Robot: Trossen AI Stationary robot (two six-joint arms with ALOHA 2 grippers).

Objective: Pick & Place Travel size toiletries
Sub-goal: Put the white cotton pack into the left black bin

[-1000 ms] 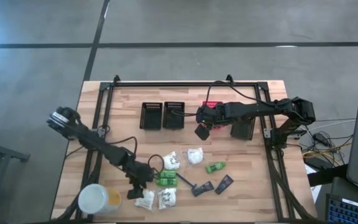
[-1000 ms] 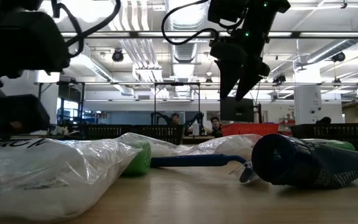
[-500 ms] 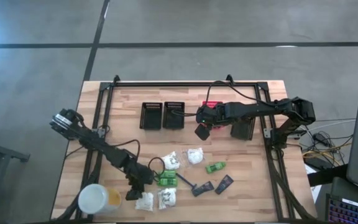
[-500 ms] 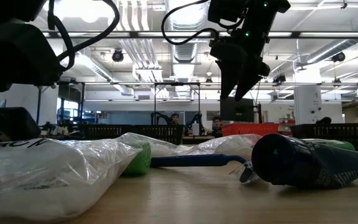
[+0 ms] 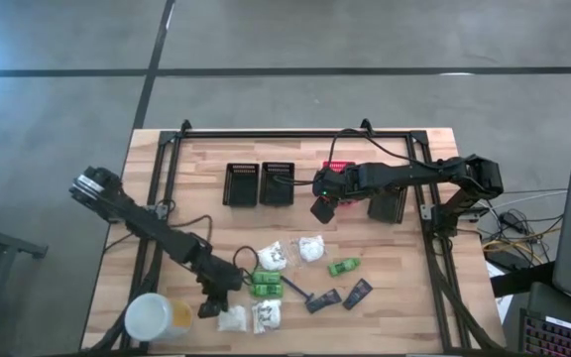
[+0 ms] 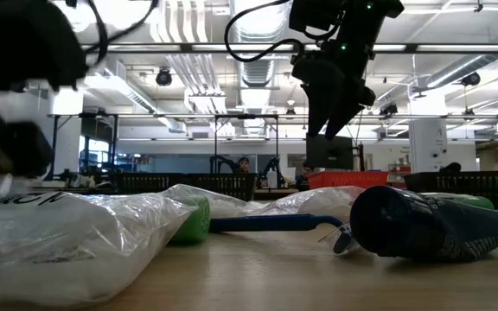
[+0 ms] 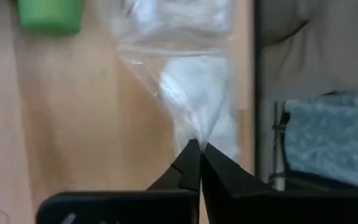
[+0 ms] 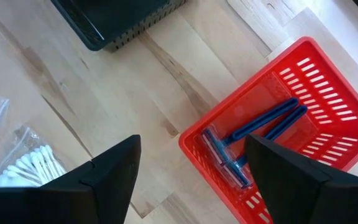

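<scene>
Nearest the front edge of the pale slatted wooden desk (image 5: 395, 327) stands a white-and-yellow round tub (image 5: 155, 318). Just beside it the left gripper (image 5: 209, 308) has its jaws pinched tight on the corner of a clear crinkly packet (image 7: 188, 93), at the front-left of the toiletries cluster. Only the left wrist view shows this pinch: the plastic gathers to a point between the closed fingertips (image 7: 190, 163).

Behind lie more white packets (image 5: 311, 248), green packs (image 5: 342, 267), a dark blue razor (image 5: 305, 294) and dark sachets (image 5: 358, 294). Farther back sit three black slotted baskets (image 5: 259, 183) and a red basket (image 8: 272, 124); the right gripper (image 5: 321, 209) hovers in front of the red one, jaws wide and empty. The right wrist view alone reveals blue razors (image 8: 253, 134) lying inside it.

The low view looks into an open hall with ceiling lights (image 6: 258, 34) and seated people (image 6: 245, 164) far behind.
</scene>
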